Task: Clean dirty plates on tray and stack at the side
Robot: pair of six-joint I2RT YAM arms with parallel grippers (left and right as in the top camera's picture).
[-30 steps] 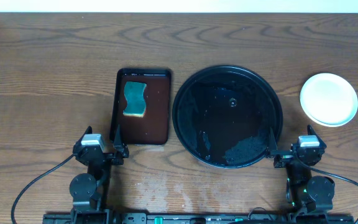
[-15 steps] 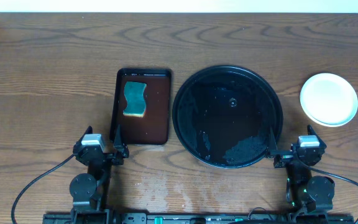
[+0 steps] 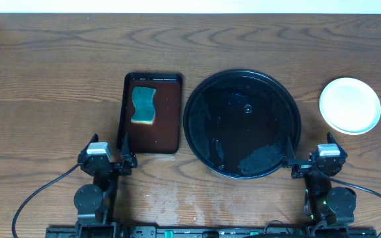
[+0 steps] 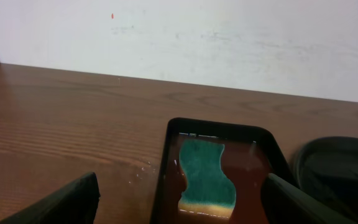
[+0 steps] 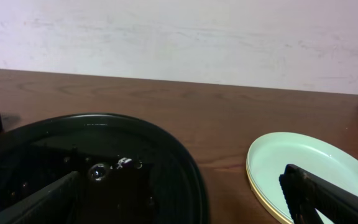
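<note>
The round glossy black tray [image 3: 242, 123] sits mid-table, wet and holding no plates; it also shows in the right wrist view [image 5: 92, 168]. The plates [image 3: 350, 105] lie stacked on the table to the right of the tray, a pale blue-white one on top with a yellow rim beneath in the right wrist view [image 5: 303, 168]. My left gripper [image 3: 124, 147] is open and empty near the front edge, at the brown tray's near end. My right gripper [image 3: 290, 149] is open and empty at the black tray's front right rim.
A rectangular dark brown tray [image 3: 152, 112] left of the black tray holds a teal and yellow sponge [image 3: 143, 106], seen also in the left wrist view [image 4: 205, 175]. A white wall stands behind the table's far edge.
</note>
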